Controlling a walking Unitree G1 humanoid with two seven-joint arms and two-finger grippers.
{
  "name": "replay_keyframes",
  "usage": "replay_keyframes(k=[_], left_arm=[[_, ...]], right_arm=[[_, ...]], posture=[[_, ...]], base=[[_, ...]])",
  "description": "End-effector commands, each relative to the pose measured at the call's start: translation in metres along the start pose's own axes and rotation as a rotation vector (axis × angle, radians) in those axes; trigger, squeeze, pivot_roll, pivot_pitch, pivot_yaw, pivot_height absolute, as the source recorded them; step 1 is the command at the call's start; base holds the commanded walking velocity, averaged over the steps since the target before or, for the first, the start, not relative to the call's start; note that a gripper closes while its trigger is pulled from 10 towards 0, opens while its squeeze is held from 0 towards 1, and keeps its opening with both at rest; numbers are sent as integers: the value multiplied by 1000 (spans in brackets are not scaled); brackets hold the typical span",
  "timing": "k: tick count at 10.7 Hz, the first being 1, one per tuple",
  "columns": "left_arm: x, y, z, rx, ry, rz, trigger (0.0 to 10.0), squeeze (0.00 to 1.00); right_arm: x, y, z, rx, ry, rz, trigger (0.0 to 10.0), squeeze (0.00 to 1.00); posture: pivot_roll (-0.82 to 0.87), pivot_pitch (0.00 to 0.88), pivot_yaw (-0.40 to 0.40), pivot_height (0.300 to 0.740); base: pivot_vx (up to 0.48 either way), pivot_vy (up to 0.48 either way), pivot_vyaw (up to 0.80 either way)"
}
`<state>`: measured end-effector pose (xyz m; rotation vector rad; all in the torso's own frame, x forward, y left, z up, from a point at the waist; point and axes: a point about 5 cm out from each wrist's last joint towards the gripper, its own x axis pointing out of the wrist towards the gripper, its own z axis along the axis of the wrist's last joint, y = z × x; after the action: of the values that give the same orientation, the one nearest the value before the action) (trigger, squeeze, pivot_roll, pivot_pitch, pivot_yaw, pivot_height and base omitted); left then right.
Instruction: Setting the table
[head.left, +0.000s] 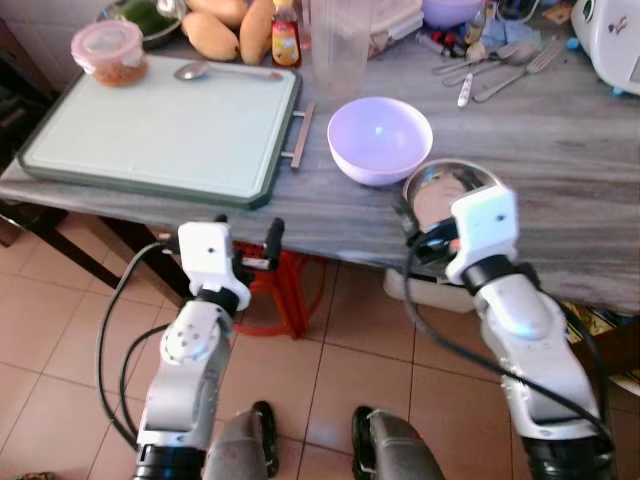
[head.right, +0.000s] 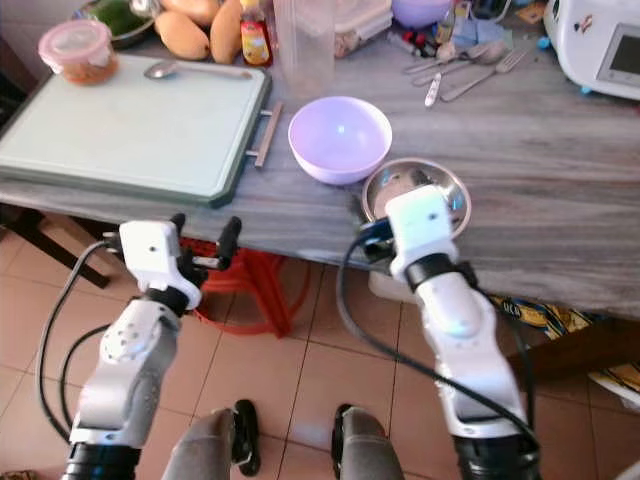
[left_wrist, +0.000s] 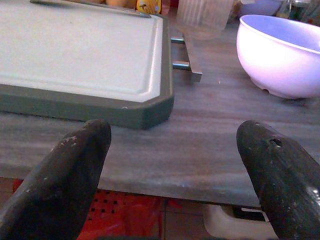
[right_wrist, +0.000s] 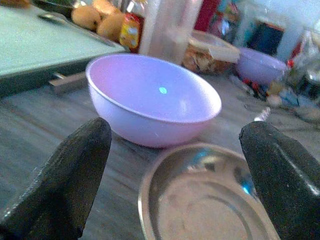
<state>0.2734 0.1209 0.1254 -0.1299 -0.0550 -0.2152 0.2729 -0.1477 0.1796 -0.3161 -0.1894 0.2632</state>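
Item: table-setting station, grey wood-grain table (head.left: 560, 150).

Right gripper (right_wrist: 175, 175): fingers spread wide, holding nothing, poised at the near table edge just over the steel bowl (right_wrist: 205, 200), 1 finger to each side of it.

Left gripper (left_wrist: 175, 170): fingers spread wide, empty, level with the near table edge, in front of the corner of the cutting board (head.left: 160, 130).

Location of task items: steel bowl at the near edge of the table; lilac bowl (head.left: 380, 138) just behind it, nearly touching; cutlery (head.left: 500, 70) lies loose toward the far side, well apart from both grippers.

Risks, as judged:
- The steel bowl sits close to the edge. A misjudged closing of the fingers may nudge it off onto the tiled floor.
- Its thin, smooth rim may slip from a shallow pinch.
- Reaching past it may knock the lilac bowl into the clear plastic jug (head.left: 340, 45) behind.

Count:
- 1 steel bowl
- 1 lilac bowl, plus 1 smaller lilac bowl (head.left: 450, 10) at the far edge
- 1 cutting board with metal handle
- 1 spoon (head.left: 205, 70) on the board
- 1 lidded tub (head.left: 108, 50) on the board
- 1 clear jug
- 1 sauce bottle (head.left: 286, 38)
- Mangoes (head.left: 230, 30): at least 2; number uncertain
- Loose cutlery: several pieces, too tangled to count
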Motion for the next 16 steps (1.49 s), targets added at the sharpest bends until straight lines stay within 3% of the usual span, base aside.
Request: replay_keyframes(k=[1,3,4,6,8,11,12,13,16], left_arm=[[-1,2,-2,5,5,10,10000,0],[0,9,3,12,-35,65,10000,0],[-2,19,9,38,-73,134,10000,0],[-6,31,18,69,-104,185,10000,0],[-14,33,16,68,-95,212,10000,0],[-29,20,-3,34,-15,192,10000,0],[-26,27,-1,42,-26,218,10000,0],[-28,34,0,46,-24,254,10000,0],[-37,31,-4,55,-2,239,10000,0]], right_arm=[[-2,4,-4,-7,5,8,10000,0],[-2,1,-13,5,27,-125,10000,0],[-6,-7,-19,1,56,-266,10000,0],[-18,-17,-21,146,56,-353,10000,0],[-31,-18,-20,263,23,-302,10000,0],[-40,-4,-31,203,84,-321,10000,0],[-43,-2,-32,281,75,-342,10000,0],[-47,0,-36,277,73,-332,10000,0],[-60,-8,-42,243,98,-333,10000,0]], posture=[[-102,141,66,740],[-79,118,32,740],[-67,114,13,740],[-78,137,5,740],[-83,161,-3,740],[-88,173,22,740],[-89,167,28,740],[-87,163,30,740],[-79,184,8,740]], base=[[0,0,0],[0,0,0],[0,0,0],[0,0,0],[0,0,0],[0,0,0],[0,0,0],[-240,0,0],[-162,0,0]])
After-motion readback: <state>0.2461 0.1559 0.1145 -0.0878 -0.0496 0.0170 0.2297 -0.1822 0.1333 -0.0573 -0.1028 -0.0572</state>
